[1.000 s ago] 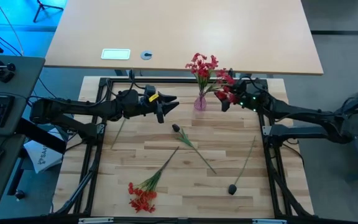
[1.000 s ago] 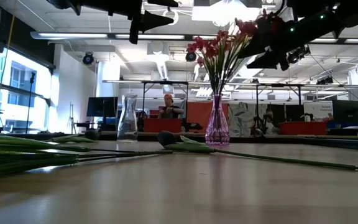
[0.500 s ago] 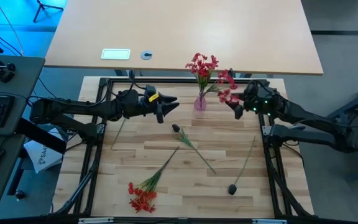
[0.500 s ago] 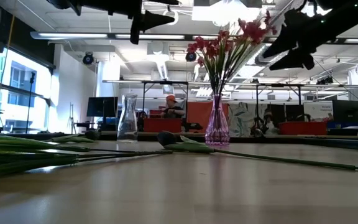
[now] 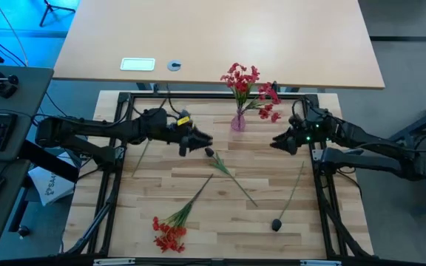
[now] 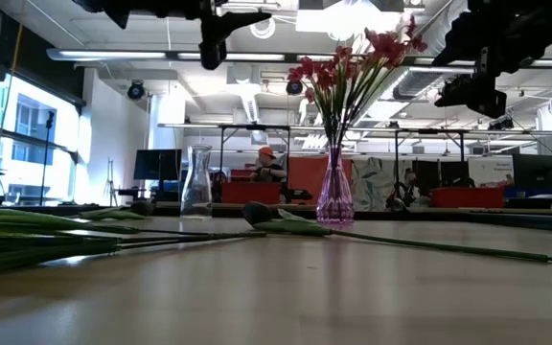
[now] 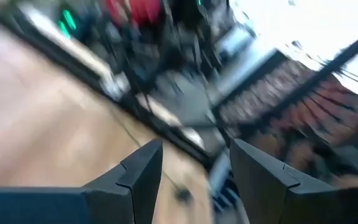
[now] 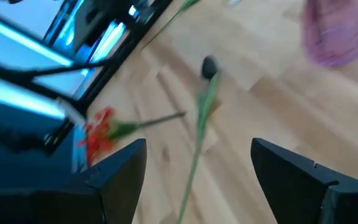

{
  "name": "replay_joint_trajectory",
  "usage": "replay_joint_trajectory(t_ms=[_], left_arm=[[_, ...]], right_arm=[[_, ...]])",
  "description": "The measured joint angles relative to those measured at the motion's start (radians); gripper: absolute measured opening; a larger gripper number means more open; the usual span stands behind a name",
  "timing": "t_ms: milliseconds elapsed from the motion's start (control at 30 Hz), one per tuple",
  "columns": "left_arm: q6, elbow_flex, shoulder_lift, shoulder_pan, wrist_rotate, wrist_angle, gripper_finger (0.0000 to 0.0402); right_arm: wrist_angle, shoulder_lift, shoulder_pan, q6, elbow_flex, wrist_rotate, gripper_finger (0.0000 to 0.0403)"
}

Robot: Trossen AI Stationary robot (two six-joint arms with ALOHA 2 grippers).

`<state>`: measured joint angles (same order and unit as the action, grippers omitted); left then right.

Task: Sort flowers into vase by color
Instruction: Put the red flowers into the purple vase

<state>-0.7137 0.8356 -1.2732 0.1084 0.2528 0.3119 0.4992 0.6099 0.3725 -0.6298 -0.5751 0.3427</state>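
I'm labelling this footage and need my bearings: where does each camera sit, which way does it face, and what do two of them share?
High view: above the table, looking down at a slant; both arms show, left pincer, right pincer.
Low view: at table-top height, looking level into the room; arms enter from above.
Left wrist view: on the left arm, looking past its open fingers across the table.
Right wrist view: on the right arm, looking past its open fingers down at a dark bud.
Shared: high and low views both show the pink vase of red flowers.

Left gripper [image 7: 191, 171], fingers [image 7: 143, 168] spread and empty, above the pale wooden tabletop [image 7: 36, 124]; red blossoms [image 7: 132, 11] blur beyond.
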Motion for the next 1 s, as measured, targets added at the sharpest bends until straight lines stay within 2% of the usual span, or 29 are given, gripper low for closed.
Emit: replay_joint_trajectory(t_ms=[100,267,467,667,900,1000], left_arm=[[-0.092,0.0,0.0,-0.038,0.056,-0.106,0.0177],[-0.32,0.0,0.0,-0.154,0.076,-0.335,0.0175],[-0.515,0.001,-0.036,-0.317,0.065,-0.426,0.0161],[-0.719,0.01,-0.18,-0.429,0.05,-0.45,0.0149],[-0.826,0.155,-0.377,-0.486,0.072,-0.463,0.0141],[-0.8,0.251,-0.411,-0.488,0.042,-0.596,0.014]], right_arm=[[0.008,0.006,-0.062,-0.018,0.0,0.017,0.0282],[0.051,0.011,-0.169,-0.088,0.0,0.017,0.0282],[0.094,0.012,-0.252,-0.091,0.0,-0.009,0.0282],[0.109,0.013,-0.269,-0.04,0.0,-0.062,0.0282],[0.138,0.013,-0.269,0.058,0.0,-0.052,0.0282],[0.144,0.013,-0.269,0.098,0.0,-0.051,0.0282]])
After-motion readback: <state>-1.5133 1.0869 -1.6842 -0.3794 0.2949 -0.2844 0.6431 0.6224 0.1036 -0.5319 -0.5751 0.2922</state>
